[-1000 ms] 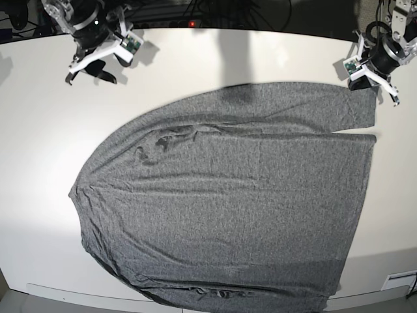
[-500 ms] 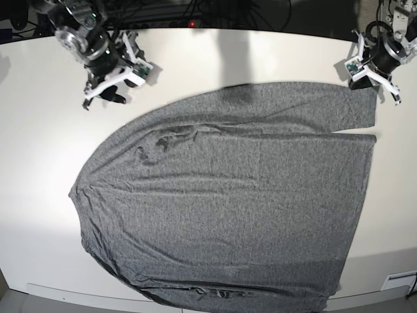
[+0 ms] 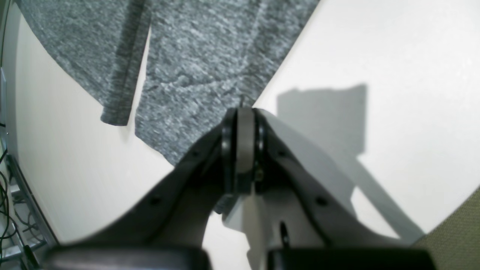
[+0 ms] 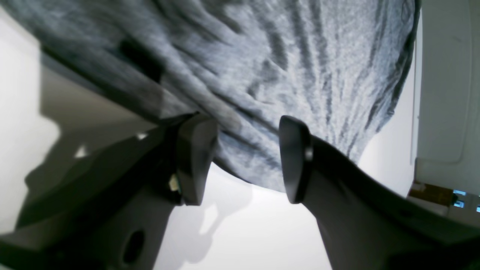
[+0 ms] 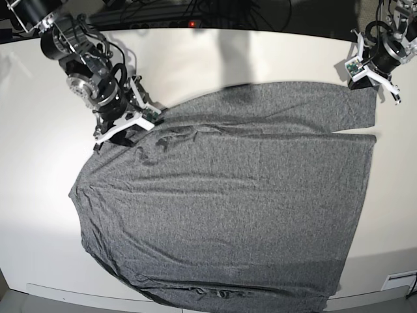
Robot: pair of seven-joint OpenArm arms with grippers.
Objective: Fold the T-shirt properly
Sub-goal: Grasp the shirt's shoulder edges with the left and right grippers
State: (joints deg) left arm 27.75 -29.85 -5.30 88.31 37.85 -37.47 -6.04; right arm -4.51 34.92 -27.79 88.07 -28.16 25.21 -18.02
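Brightly lit from overhead, with hard-edged shadows on the white table [image 5: 273, 52]; glare washing out the table's left side in the base view; wide-angle bending at the edges; both wrist views soft, near foreground blurred.

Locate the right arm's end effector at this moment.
In the base view the right end effector is at upper left, over the T-shirt edge near its wrinkled shoulder area. In its wrist view it stands open, fingers straddling the cloth's edge above the white table.
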